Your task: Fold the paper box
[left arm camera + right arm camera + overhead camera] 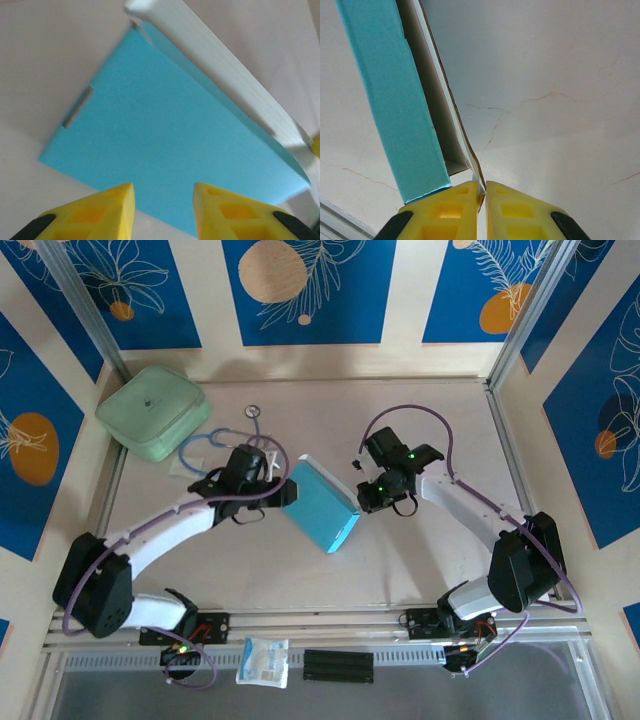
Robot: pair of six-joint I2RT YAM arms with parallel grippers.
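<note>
The paper box (pixel 320 505) lies tilted in the middle of the table, sky blue outside and white inside. In the left wrist view its broad blue face (pixel 170 145) has a slot near the left edge, and a white flap (pixel 220 65) stands up along the far side. My left gripper (pixel 278 485) is at the box's left edge; its yellow fingertips (pixel 164 192) stand apart with nothing between them. My right gripper (pixel 362 502) is at the box's right edge, and its fingers (pixel 482 187) are shut on the thin edge of a flap beside the blue side wall (pixel 395 100).
A pale green rounded case (pixel 152 410) sits at the back left with a blue stethoscope (pixel 215 440) in front of it. A small clear-white packet (pixel 263 660) and a black strip (pixel 338 665) lie on the rail at the near edge. Aluminium posts frame the table.
</note>
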